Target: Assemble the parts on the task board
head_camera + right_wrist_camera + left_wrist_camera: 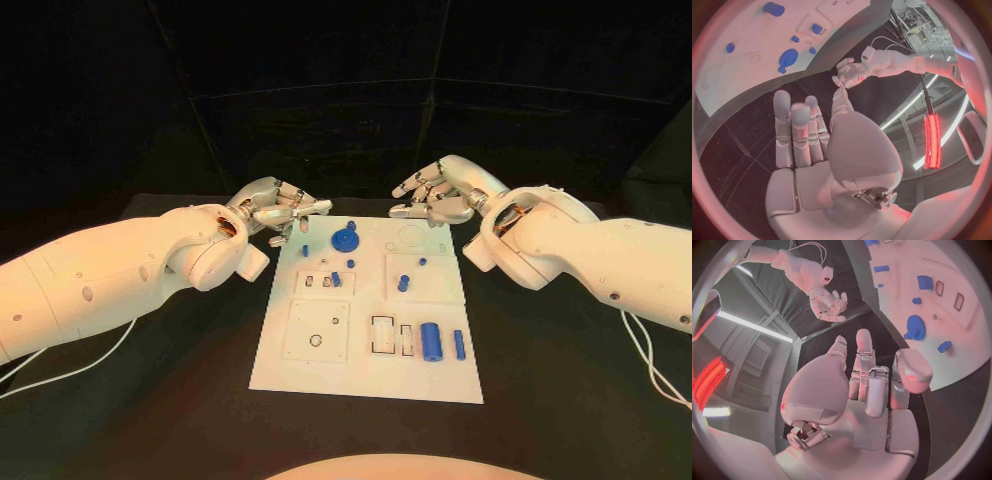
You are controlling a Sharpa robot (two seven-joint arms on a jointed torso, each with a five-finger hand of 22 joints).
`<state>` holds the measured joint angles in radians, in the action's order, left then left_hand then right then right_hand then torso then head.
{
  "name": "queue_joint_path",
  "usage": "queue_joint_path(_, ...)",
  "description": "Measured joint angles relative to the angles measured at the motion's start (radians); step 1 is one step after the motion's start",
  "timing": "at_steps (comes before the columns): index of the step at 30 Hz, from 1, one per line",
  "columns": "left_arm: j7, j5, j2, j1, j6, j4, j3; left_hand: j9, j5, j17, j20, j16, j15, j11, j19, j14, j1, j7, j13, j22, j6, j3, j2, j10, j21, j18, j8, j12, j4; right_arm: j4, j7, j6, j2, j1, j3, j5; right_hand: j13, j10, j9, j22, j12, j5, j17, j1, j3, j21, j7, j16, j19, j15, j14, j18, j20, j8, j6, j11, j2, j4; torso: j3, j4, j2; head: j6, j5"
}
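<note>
On the black table, both the left hand and right hand hover partly curled, apparently empty, beyond the task board.

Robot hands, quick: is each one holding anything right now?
Left robot hand: partly curled, holding nothing.
Right robot hand: partly curled, holding nothing.

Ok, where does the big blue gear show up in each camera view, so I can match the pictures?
Head view: the blue gear sits at the far end of the task board, between the two hands.
Left wrist view: the gear lies on the board beyond the left hand.
Right wrist view: the gear lies near the board's edge, beyond the right hand.
Shared landmark: the white task board.
</note>
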<state>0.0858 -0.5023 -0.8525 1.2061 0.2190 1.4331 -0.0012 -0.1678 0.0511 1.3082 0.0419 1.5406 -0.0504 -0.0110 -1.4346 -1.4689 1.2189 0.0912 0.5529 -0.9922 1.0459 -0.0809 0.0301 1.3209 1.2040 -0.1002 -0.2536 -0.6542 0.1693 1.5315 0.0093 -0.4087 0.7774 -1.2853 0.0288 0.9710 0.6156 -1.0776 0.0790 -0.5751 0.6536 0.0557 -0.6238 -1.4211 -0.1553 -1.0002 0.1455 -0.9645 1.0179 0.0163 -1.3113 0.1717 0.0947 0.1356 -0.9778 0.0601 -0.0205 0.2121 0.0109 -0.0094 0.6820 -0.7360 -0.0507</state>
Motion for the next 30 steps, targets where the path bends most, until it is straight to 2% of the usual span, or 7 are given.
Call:
queue_joint_path(2, -0.092, -0.067, 0.003, 0.012, -0.045, 0.002, 0.0, -0.022, 0.0, 0.0, 0.001, 0.011, 0.0, -0.001, 0.006, 0.0, -0.016, 0.003, 0.133, -0.057, -0.006, -0.015, 0.02, -0.017, 0.044, 0.0, -0.035, -0.132, 0.024, -0.013, 0.032, 0.009, 0.013, -0.008, 0.001, -0.089, -0.064, -0.015, -0.004, 0.042, -0.079, -0.003, 0.091, -0.023, 0.004, 0.051, 0.0, 0.099, -0.003, -0.002, 0.015, 0.0, 0.0, -0.004, -0.007, -0.003, 0.033, -0.011, -0.0018, -0.0012, -0.005, -0.003, -0.003)
queue_joint_path(6, -0.259, -0.195, 0.023, 0.03, -0.142, 0.003, 0.0, -0.079, 0.0, 0.0, -0.003, 0.027, -0.011, 0.013, -0.027, 0.004, -0.048, -0.014, 0.419, -0.265, -0.002, -0.052, 0.052, 0.034, 0.184, 0.039, -0.12, -0.407, 0.077, -0.028, 0.106, 0.018, 0.028, -0.016, 0.001, -0.237, -0.181, -0.085, -0.009, 0.099, -0.214, -0.003, 0.134, -0.046, -0.015, 0.13, -0.001, 0.204, 0.025, -0.003, -0.007, 0.0, 0.001, -0.02, -0.022, 0.001, 0.06, -0.03, -0.0057, -0.0035, -0.012, -0.009, -0.005)
queue_joint_path(10, -0.389, -0.306, 0.051, 0.045, -0.228, -0.006, -0.002, -0.203, 0.0, 0.0, -0.007, 0.027, -0.023, 0.025, -0.031, 0.002, -0.052, -0.029, 0.57, -0.315, -0.069, -0.103, 0.069, 0.036, 0.249, 0.048, -0.263, -0.55, 0.116, -0.035, 0.167, 0.017, 0.031, -0.019, 0.001, -0.338, -0.24, -0.118, -0.011, 0.13, -0.283, -0.003, 0.141, -0.051, -0.036, 0.173, 0.001, 0.259, 0.049, -0.002, -0.025, 0.0, 0.002, -0.035, -0.026, 0.001, 0.075, -0.049, -0.0088, -0.0048, -0.02, -0.011, -0.009)
queue_joint_path(12, -0.432, -0.348, 0.065, 0.055, -0.261, -0.014, -0.011, -0.234, 0.0, 0.0, -0.007, 0.027, -0.023, 0.026, -0.031, 0.002, -0.06, -0.03, 0.583, -0.316, -0.091, -0.12, 0.076, 0.035, 0.256, 0.054, -0.294, -0.56, 0.116, -0.038, 0.187, 0.014, 0.031, -0.02, 0.001, -0.369, -0.25, -0.118, -0.011, 0.137, -0.296, -0.003, 0.142, -0.051, -0.044, 0.182, 0.002, 0.274, 0.049, -0.002, -0.025, 0.0, 0.002, -0.039, -0.026, 0.001, 0.075, -0.056, -0.0101, -0.0054, -0.023, -0.012, -0.011)
queue_joint_path(17, -0.512, -0.426, 0.111, 0.084, -0.33, -0.048, -0.062, -0.27, 0.0, 0.0, -0.007, 0.027, -0.023, 0.025, -0.031, 0.002, -0.071, -0.031, 0.596, -0.316, -0.116, -0.147, 0.086, 0.035, 0.256, 0.054, -0.329, -0.566, 0.12, -0.049, 0.221, -0.004, 0.027, -0.021, 0.001, -0.421, -0.252, -0.115, -0.011, 0.141, -0.288, 0.001, 0.137, -0.061, -0.057, 0.184, 0.01, 0.274, 0.068, -0.009, -0.04, 0.0, 0.005, -0.047, -0.017, 0.003, 0.065, -0.077, -0.0123, -0.0055, -0.028, -0.014, -0.015)
queue_joint_path(21, -0.546, -0.451, 0.143, 0.1, -0.363, -0.068, -0.089, -0.289, 0.0, 0.0, -0.007, 0.027, -0.023, 0.025, -0.031, 0.002, -0.119, -0.033, 0.604, -0.316, -0.128, -0.186, 0.081, 0.035, 0.256, 0.054, -0.345, -0.573, 0.122, -0.057, 0.239, -0.027, 0.021, -0.021, 0.001, -0.438, -0.218, -0.114, -0.011, 0.134, -0.22, 0.034, 0.1, -0.065, -0.065, 0.172, 0.007, 0.228, 0.096, -0.001, -0.065, 0.0, -0.002, -0.047, -0.013, 0.005, 0.062, -0.103, -0.0129, -0.0066, -0.03, -0.014, -0.019)
queue_joint_path(30, -0.578, -0.47, 0.201, 0.114, -0.401, -0.099, -0.114, -0.312, 0.0, 0.0, -0.007, 0.027, -0.023, 0.025, -0.031, 0.002, -0.128, -0.038, 0.625, -0.316, -0.133, -0.21, 0.085, 0.035, 0.27, 0.054, -0.362, -0.591, 0.119, -0.064, 0.261, -0.075, 0.017, -0.021, 0.001, -0.447, 0.065, -0.037, -0.007, -0.09, 0.192, 0.109, -0.398, -0.034, -0.078, -0.021, -0.001, -0.212, 0.185, 0.011, -0.149, -0.001, -0.012, -0.015, -0.02, -0.005, 0.068, -0.157, -0.0128, -0.0068, -0.029, -0.015, -0.021)
